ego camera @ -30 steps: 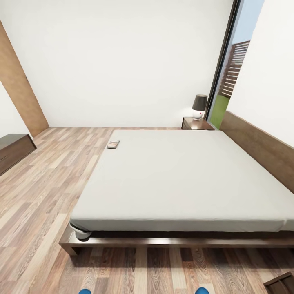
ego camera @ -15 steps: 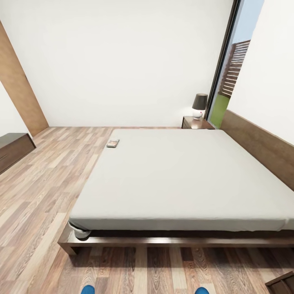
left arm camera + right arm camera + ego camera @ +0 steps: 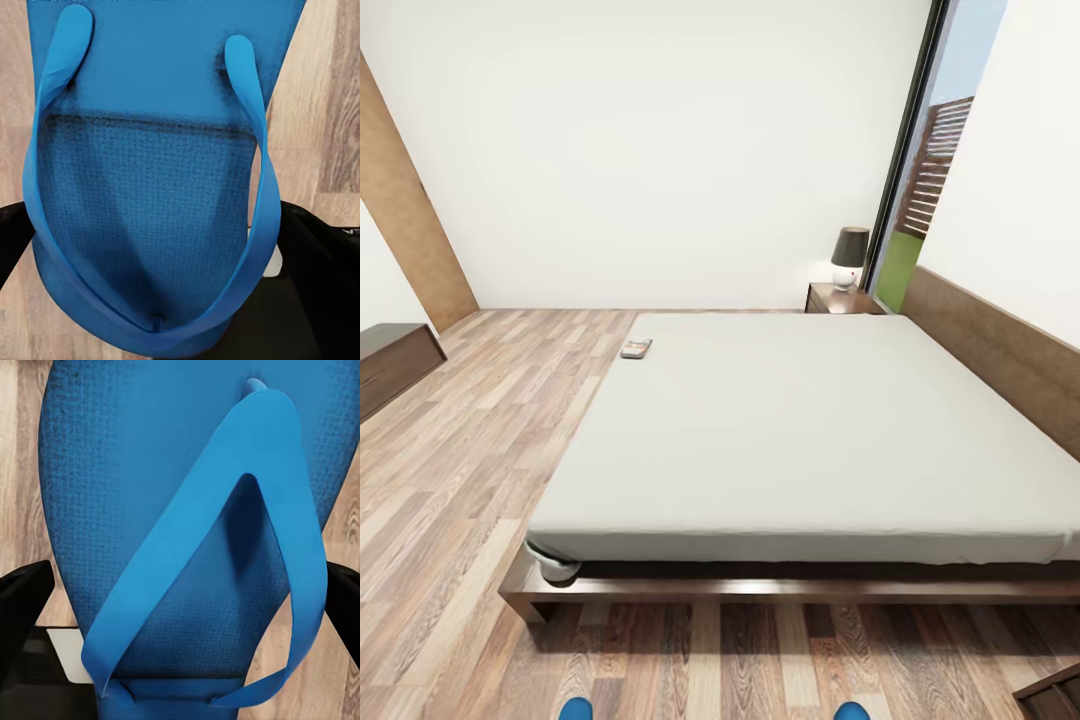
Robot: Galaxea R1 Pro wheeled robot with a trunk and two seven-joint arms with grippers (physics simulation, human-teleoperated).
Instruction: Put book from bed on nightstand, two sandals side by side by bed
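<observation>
Blue sandals, 1 clamped in my left gripper (image 3: 161, 300), 1 in my right gripper (image 3: 180, 649); bed (image 3: 800, 420) straight ahead, book (image 3: 636, 349) near its far-left corner

Open floor (image 3: 470, 470) left of bed (image 3: 800, 430)

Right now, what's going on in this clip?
The robot faces the side of the large grey-mattressed bed, carrying one bright blue sandal per arm. The left gripper has dark fingers either side of the left-hand sandal; the right gripper likewise flanks the right-hand sandal. The small pale paperback book lies at the mattress's far left corner, the dark wooden nightstand untouched.
</observation>
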